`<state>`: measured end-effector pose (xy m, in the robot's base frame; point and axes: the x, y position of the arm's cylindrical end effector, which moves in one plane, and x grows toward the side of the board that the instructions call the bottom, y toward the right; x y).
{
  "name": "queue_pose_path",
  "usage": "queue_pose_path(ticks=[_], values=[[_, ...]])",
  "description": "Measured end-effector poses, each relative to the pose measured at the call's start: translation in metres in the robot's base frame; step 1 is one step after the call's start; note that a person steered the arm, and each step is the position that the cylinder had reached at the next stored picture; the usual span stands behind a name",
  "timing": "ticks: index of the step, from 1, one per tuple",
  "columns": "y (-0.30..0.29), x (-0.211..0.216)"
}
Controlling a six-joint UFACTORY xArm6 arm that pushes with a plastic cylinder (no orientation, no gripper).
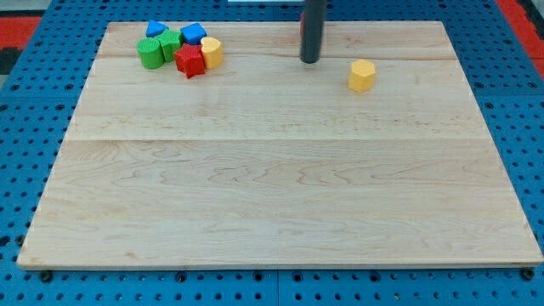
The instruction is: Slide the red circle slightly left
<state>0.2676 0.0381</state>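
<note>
Moving at board's top centre: my tip (310,59), bare rod, holding nothing. Red circle (302,25) seemingly just behind rod, mostly hidden, sliver at rod's left edge. Yellow block (361,76) right; mixed cluster (179,49) far left.

One wooden board (280,212) carries seven blocks that show in full: two blue blocks, one at the upper left of the frame (155,29) and one just to its right (194,33); two green blocks, one rounded (150,53) and one blockier (170,42); two yellow blocks, one in the upper-left cluster (212,52) and one alone at the upper right of centre (361,76); and one red block (190,61). There is one dark rod (312,30) at the top centre. One sliver of red (302,21) shows at its left edge, too hidden to tell what it is.
</note>
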Motion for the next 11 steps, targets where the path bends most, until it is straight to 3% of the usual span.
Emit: queue_pose_path(ticks=[1, 2, 3, 4, 5, 6, 7, 8, 9, 10, 11], values=[[-0.037, -0.073], [-0.035, -0.075], [0.026, -0.067], [0.032, -0.015], [0.114, -0.016], [0.128, -0.072], [0.126, -0.076], [0.071, -0.075], [0.052, -0.041], [-0.006, -0.009], [-0.026, -0.058]])
